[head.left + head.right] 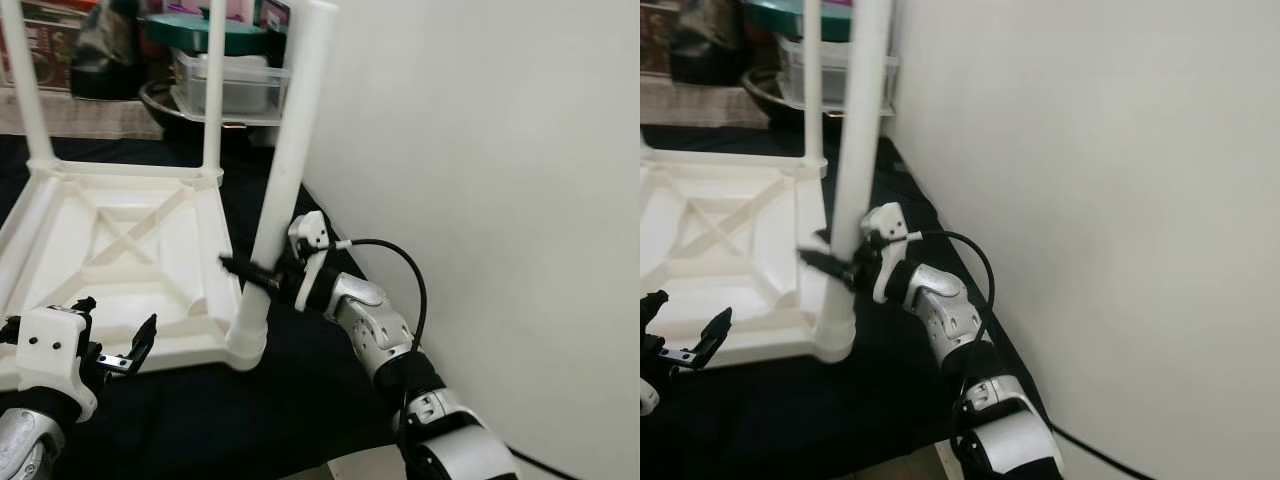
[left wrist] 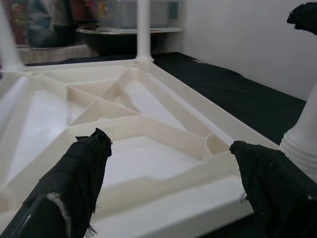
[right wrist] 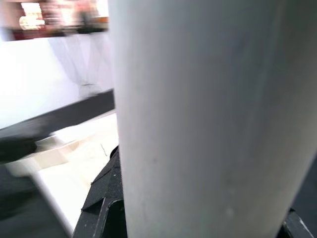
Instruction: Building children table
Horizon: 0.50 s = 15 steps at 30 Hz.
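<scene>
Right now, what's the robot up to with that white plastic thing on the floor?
It is assembling a small white table that lies upside down on a dark mat. The right pincer is shut on the near corner leg, which stands tilted in its socket at the corner closest to the wall. The left pincer is open, hovering by the tabletop's near edge. Two far legs are already standing.

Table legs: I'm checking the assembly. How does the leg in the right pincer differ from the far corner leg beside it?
The near leg leans, tilted toward the wall; the far leg stands upright. The right pincer is shut on the near leg; nothing touches the far leg. The near leg sits at the corner closest to the robot, the far leg at the back. Both are white tubes rising from the upturned tabletop.
</scene>
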Motion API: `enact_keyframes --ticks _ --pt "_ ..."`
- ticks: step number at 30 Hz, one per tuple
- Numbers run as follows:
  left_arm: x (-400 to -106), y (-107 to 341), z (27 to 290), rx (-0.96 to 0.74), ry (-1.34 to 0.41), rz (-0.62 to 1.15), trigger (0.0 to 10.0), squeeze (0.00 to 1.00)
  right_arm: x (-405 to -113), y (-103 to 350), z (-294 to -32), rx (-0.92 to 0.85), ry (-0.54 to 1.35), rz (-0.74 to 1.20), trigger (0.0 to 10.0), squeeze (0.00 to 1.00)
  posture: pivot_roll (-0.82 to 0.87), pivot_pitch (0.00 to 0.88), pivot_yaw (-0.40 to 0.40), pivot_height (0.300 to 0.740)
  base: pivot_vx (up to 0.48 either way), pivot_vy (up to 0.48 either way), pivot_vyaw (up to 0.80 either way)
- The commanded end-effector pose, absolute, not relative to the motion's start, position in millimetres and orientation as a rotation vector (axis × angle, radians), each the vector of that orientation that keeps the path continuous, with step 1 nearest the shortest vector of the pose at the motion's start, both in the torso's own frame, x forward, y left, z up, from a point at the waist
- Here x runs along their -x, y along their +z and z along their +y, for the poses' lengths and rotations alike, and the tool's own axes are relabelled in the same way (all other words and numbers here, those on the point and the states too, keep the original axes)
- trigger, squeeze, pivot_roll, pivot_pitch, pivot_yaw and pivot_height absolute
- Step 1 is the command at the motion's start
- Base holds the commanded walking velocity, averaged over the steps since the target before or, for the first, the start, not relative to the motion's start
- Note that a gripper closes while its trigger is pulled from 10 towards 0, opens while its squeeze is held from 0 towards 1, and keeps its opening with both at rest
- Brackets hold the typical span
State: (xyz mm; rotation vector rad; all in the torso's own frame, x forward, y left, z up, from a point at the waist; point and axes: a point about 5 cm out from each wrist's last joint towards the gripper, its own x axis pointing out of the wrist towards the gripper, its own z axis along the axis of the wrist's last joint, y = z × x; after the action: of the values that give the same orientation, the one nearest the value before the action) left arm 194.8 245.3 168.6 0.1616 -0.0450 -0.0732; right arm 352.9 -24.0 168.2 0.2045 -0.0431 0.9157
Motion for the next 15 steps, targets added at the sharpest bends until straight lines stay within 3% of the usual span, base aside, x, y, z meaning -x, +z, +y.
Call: enact_keyframes --ticks 1,3,4,5,7,15 --pt "-194.4 165.7 246.1 -0.143 -0.066 -0.044 10.0 0.0 -354.0 131.7 -55.1 -0.141 0.597 0.083 0.0 0.0 0.26 0.0 -0.184 0.74 0.0 0.0 0.0" --pt "-194.4 165.7 246.1 -0.143 -0.066 -0.044 10.0 0.0 -354.0 131.7 -55.1 -0.141 0.597 0.083 0.0 0.0 0.26 0.0 -0.184 0.74 0.0 0.0 0.0" --pt "-195.3 165.8 247.7 -0.142 -0.062 -0.046 10.0 0.0 -355.6 130.3 -65.3 -0.131 0.479 0.08 0.0 0.0 0.25 0.0 -0.177 0.74 0.0 0.0 0.0" --pt "-195.3 165.8 247.7 -0.142 -0.062 -0.046 10.0 0.0 -355.6 130.3 -65.3 -0.131 0.479 0.08 0.0 0.0 0.25 0.0 -0.177 0.74 0.0 0.0 0.0" --pt "-198.7 166.7 249.6 -0.144 -0.054 -0.053 10.0 0.0 -355.7 127.6 -86.3 -0.118 0.246 0.07 0.0 0.0 0.24 0.0 -0.17 0.74 0.0 0.0 0.0" --pt "-207.5 168.6 251.6 -0.145 -0.039 -0.075 10.0 0.0 -346.1 133.6 -83.5 -0.028 0.154 0.02 0.0 0.0 0.23 0.0 -0.163 0.74 0.0 0.0 0.0"
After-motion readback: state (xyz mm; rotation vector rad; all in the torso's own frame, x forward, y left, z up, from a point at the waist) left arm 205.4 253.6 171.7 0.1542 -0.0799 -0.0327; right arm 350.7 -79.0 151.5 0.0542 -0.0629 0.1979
